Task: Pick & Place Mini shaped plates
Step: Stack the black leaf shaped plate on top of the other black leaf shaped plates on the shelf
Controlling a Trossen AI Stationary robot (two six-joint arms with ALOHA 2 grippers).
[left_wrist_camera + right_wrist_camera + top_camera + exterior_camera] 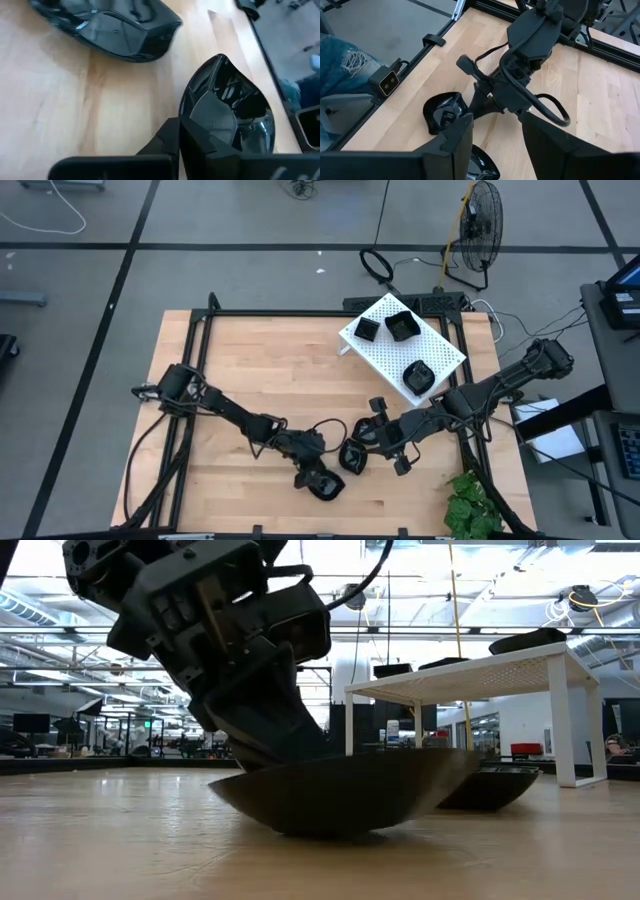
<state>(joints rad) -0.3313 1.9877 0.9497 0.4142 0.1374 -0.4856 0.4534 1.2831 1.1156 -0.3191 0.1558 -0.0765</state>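
On the white rack (pixel 445 350) sit three plates (pixel 401 326); left hand (pixel 318 483) is at another plate (pixel 328 489).

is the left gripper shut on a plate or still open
Shut, but not on a mini plate. The left gripper has its fingers pinched together at the rim of the glossy black dish on the table, seen from the left wrist.

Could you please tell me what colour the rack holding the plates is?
White, with a perforated top; the rack shows best in the high view.
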